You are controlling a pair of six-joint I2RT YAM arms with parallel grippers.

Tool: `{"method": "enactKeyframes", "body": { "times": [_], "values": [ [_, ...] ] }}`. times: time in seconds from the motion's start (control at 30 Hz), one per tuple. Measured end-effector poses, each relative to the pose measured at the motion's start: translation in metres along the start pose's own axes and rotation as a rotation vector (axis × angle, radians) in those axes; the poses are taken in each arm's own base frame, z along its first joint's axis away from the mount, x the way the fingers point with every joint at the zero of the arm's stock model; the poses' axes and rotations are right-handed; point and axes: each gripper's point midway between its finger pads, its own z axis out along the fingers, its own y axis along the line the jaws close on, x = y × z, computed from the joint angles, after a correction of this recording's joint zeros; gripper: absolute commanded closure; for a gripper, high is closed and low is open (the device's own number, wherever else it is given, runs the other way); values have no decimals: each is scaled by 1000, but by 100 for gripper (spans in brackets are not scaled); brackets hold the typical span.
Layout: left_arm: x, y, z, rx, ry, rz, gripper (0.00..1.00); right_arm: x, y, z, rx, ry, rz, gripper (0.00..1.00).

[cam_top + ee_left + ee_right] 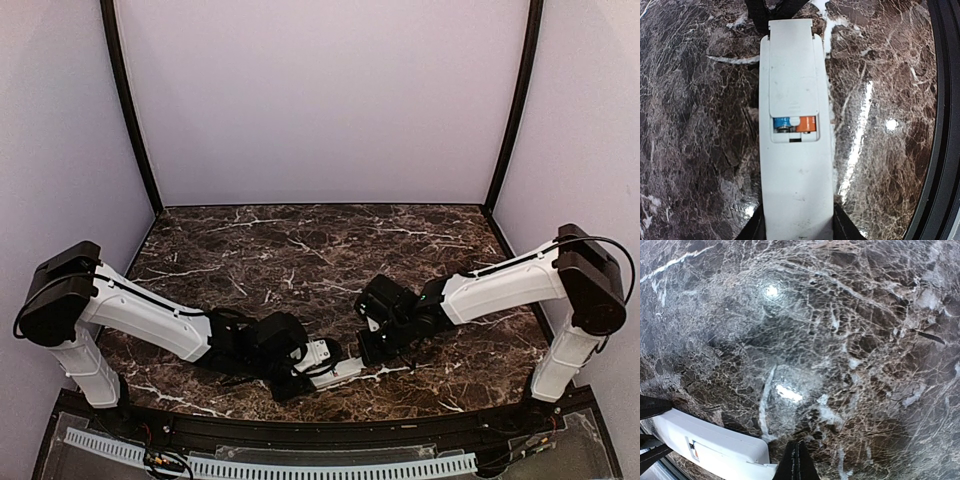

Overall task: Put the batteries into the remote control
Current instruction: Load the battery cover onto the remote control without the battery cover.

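The white remote control (797,190) lies back side up on the marble table, and my left gripper (798,227) is shut on its near end, one finger against each long side. Its battery cover (792,75) is slid part-way, sticking out past the far end. In the gap show the batteries: a blue one (782,123) beside an orange one (808,123), both seated in the compartment. My right gripper (797,460) is shut and empty, its tip right beside the remote's (715,445) far end. From above, the remote (338,370) sits between the left gripper (310,365) and the right gripper (372,345).
Dark veined marble table (300,250) stretches bare behind both arms. The black front rim (942,125) of the table runs close along the remote's right side. Lilac walls close off the back and sides.
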Motion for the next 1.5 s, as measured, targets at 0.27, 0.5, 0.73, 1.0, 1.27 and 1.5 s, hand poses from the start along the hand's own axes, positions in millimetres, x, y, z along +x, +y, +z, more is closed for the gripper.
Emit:
{"method": "enactKeyframes", "body": {
  "times": [0.27,0.5,0.73,1.0,1.27,1.5],
  "values": [
    [0,0,0,0,0,0,64,7,8,0,4,13,0,100],
    [0,0,0,1,0,0,64,9,11,1,5,15,15,100],
    [0,0,0,1,0,0,65,8,13,2,9,20,24,100],
    [0,0,0,1,0,1,65,8,13,2,22,18,22,100],
    [0,0,0,0,3,5,66,8,15,3,46,20,25,100],
    [1,0,0,0,5,7,72,8,16,4,68,13,28,100]
  ]
}}
